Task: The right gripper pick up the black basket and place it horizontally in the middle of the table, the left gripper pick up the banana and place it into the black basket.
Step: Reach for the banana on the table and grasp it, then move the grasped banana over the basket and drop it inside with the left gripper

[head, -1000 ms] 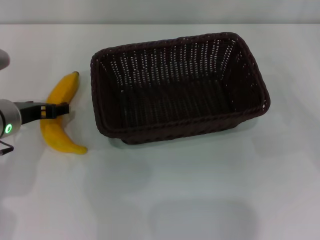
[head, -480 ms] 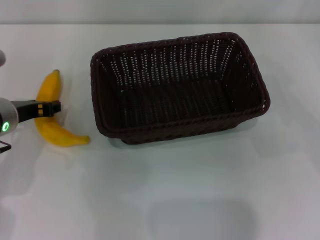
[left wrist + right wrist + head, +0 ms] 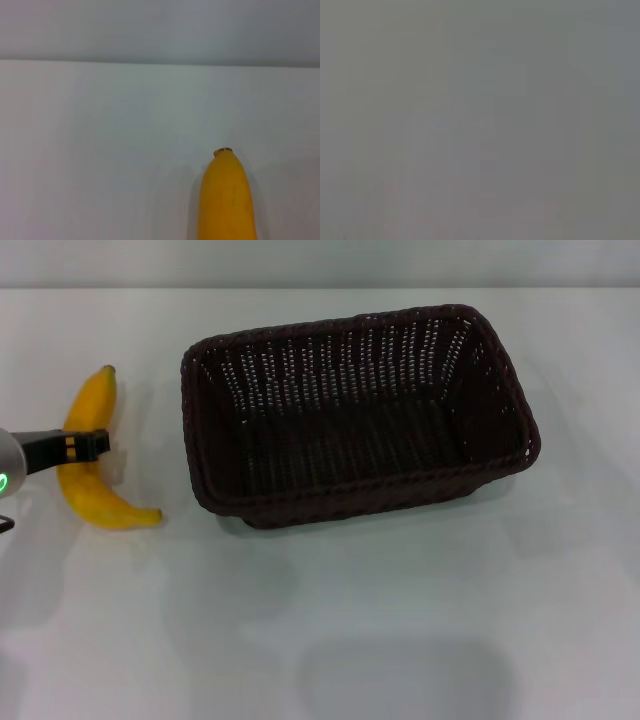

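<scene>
a bare test bench: plain white table (image 3: 400,620), grey wall behind

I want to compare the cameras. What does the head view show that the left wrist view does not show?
Only the head view shows the black basket, lying apart from the banana, and the left claw over the banana's middle. Only the left wrist view shows the banana's tip close up. Both show the banana and the white table.
</scene>
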`<state>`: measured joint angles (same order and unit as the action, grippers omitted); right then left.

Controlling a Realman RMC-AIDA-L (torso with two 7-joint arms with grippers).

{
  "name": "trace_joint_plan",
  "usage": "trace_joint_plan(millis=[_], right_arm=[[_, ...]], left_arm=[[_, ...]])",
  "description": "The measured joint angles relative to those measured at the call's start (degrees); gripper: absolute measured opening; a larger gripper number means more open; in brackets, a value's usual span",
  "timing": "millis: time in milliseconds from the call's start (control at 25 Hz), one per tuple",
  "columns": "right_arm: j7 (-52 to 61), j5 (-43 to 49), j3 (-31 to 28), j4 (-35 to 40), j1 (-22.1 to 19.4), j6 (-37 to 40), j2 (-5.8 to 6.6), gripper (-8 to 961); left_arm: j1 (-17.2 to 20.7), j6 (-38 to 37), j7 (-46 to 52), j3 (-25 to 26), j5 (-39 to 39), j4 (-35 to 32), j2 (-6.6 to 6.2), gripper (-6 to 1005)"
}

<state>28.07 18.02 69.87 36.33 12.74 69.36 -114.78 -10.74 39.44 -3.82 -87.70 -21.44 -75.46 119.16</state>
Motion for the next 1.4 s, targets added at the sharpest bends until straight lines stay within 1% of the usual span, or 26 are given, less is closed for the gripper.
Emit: trace_joint_plan(millis=[120,160,200,400,720,960,1160,1400], right_arm=[[0.0,0.0,0.0,-0.4,0.0,0.0,0.00,674],[0.0,0.0,-0.1,-0.6,0.0,0.0,0.00,674],[0.0,0.0,-0.2,-0.7,-0.1,0.0,0.00,674],[0.2,0.0,-0.3,-0.8,-0.6,0.1,0.00,674],[0.8,0.0,-0.2,-1.3,-0.9,0.3,0.00,674],[0.8,-0.2,-0.4,-2.1,-1.1,0.8,0.00,674],[0.8,-0.4,-0.5,-2.2,-1.1,0.8,0.00,673],[0.8,-0.6,-0.5,-2.2,-1.1,0.8,0.00,673]], left_arm=[[0.4,-0.5,-0.1,0.0,0.0,-0.7,-0.01,493],[1.1,-2.3,0.0,0.1,0.1,-1.5,0.01,493],[1.1,-2.3,0.0,0.1,0.1,-1.5,0.01,493],[2.8,-7.3,-0.3,0.2,0.6,-3.2,0.01,493],[5.2,-23.0,-5.2,-1.0,0.4,-3.3,-0.04,493],[4.4,-29.1,-6.8,-2.2,0.3,-3.1,-0.28,494],[3.9,-36.2,-9.4,-6.0,0.6,-2.1,-0.38,494],[2.8,-40.1,-10.9,-8.5,0.8,-1.6,-0.43,494]])
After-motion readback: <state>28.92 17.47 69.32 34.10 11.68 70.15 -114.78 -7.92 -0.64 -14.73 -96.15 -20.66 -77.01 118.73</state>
